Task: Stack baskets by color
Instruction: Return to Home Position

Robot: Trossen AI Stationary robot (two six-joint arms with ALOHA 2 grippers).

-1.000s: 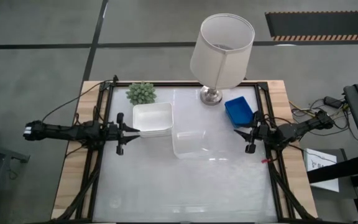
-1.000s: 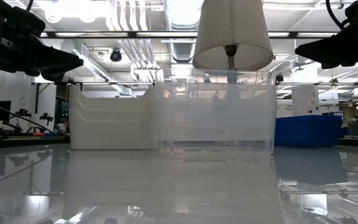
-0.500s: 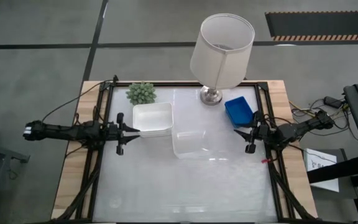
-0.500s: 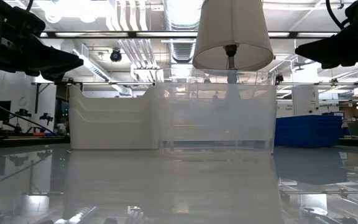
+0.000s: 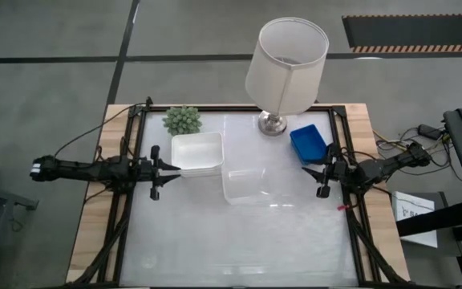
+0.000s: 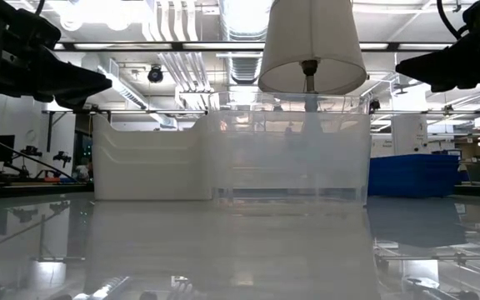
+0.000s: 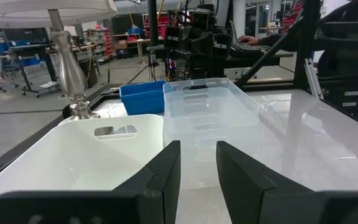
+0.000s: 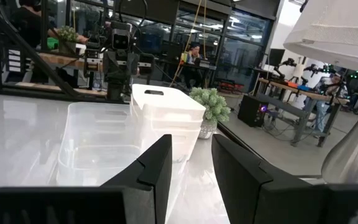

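No writing can be read in any view. A printed sheet (image 5: 414, 213) lying off the counter's (image 5: 239, 241) right edge carries marks too small to make out.

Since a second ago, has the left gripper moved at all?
No. In the high view the left gripper sits at the same spot just beside the white basket stack, exactly as before.

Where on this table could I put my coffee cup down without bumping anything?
The near half of the table is bare, from the clear baskets to the front edge. A smaller gap lies between the clear baskets and the right pincer. The far side is crowded: plant, white baskets beside the left pincer, lamp, blue baskets.
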